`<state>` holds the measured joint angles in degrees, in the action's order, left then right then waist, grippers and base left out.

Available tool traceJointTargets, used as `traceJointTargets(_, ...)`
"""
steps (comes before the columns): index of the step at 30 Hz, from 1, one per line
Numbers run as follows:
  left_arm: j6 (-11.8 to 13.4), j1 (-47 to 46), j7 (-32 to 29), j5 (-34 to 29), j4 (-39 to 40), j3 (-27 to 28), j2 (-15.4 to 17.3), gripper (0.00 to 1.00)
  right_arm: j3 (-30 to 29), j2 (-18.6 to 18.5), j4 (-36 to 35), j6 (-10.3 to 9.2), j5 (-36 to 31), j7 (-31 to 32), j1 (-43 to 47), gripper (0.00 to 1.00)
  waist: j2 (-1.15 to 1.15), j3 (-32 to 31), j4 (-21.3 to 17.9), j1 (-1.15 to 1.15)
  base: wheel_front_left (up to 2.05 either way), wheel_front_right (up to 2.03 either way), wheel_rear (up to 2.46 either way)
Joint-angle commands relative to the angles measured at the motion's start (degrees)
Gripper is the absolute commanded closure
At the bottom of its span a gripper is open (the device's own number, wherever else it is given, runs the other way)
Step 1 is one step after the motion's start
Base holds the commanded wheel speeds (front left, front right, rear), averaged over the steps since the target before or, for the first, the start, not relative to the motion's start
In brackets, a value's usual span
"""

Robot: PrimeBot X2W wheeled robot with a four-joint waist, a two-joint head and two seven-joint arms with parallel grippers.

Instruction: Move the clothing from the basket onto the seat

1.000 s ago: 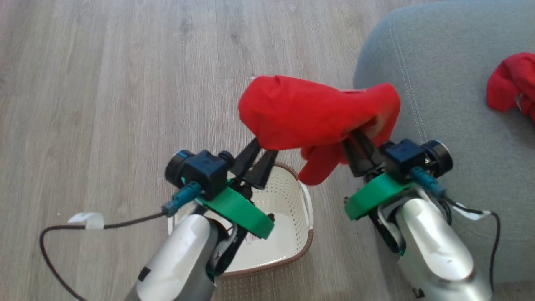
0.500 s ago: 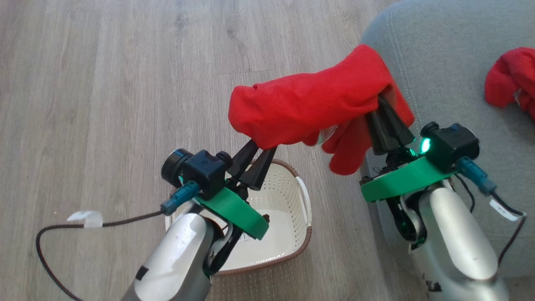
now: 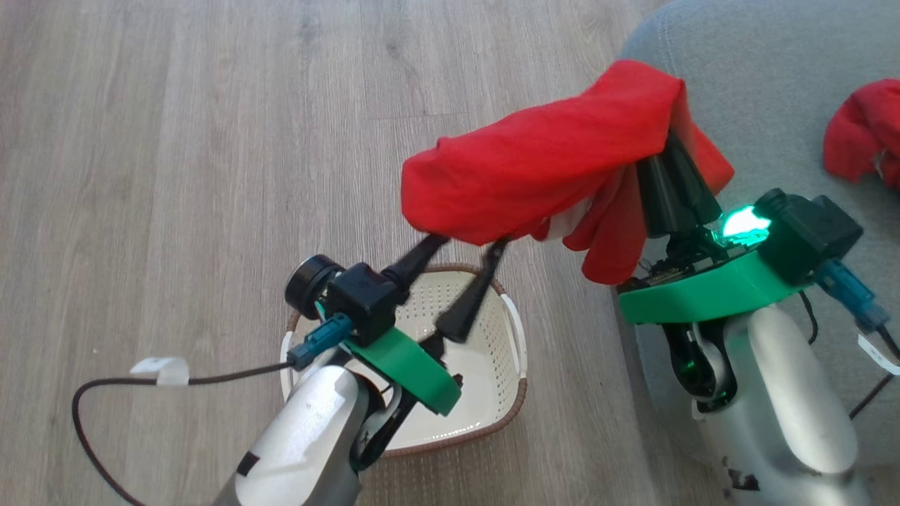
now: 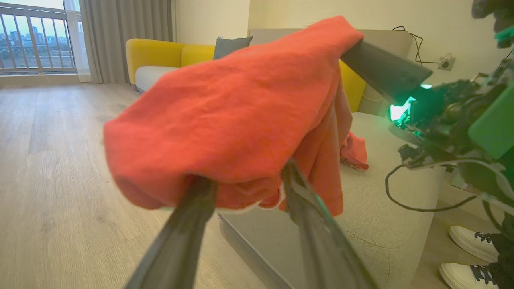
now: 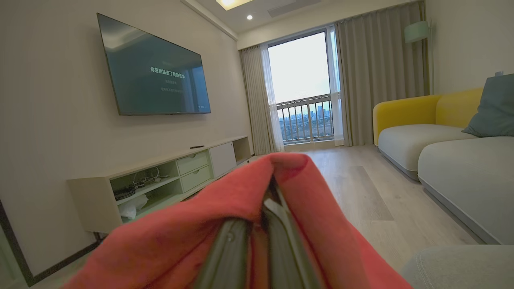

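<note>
Red clothing — atop the right gripper

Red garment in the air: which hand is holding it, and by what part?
The right hand is shut on the end of the red garment nearest the seat. The left hand is open, fingertips under the other end, pinching nothing.

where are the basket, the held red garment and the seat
basket (image 3: 519, 404), head view, brown rim
held red garment (image 3: 534, 176), head view, middle of the cloth
seat (image 3: 766, 105), head view, grey cushion top
</note>
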<state>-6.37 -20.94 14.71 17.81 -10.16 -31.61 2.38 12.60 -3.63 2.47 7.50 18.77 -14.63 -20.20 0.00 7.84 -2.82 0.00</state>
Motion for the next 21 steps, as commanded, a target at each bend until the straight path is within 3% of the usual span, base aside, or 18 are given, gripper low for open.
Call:
traceJointTargets(1, -0.1, -1.18, 0.29, -0.37, 1.63, 1.72, 0.5, 0.06, 0.83, 0.75, -2.59, -0.01, 0.27, -0.37, -0.2, 1.0, 0.0, 0.02, -0.08, 0.0, 0.0, 0.0, 0.0)
traceJointTargets(2, -0.17, -1.15, 0.29, -0.42, 1.22, 1.54, 0.5, 0.0, 0.85, 0.75, -2.78, -0.01, 0.31, -0.37, -0.14, 1.0, 0.0, -0.01, -0.12, 0.0, 0.0, 0.0, 0.0)
traceJointTargets(21, -0.56, 0.87, 0.29, -4.05, -1.27, 3.98, 0.5, 0.0, -5.37, 0.75, -7.07, -0.01, -4.27, -0.37, 0.02, 1.0, 0.0, -1.44, -0.17, 0.0, 0.0, 0.0, 0.0)
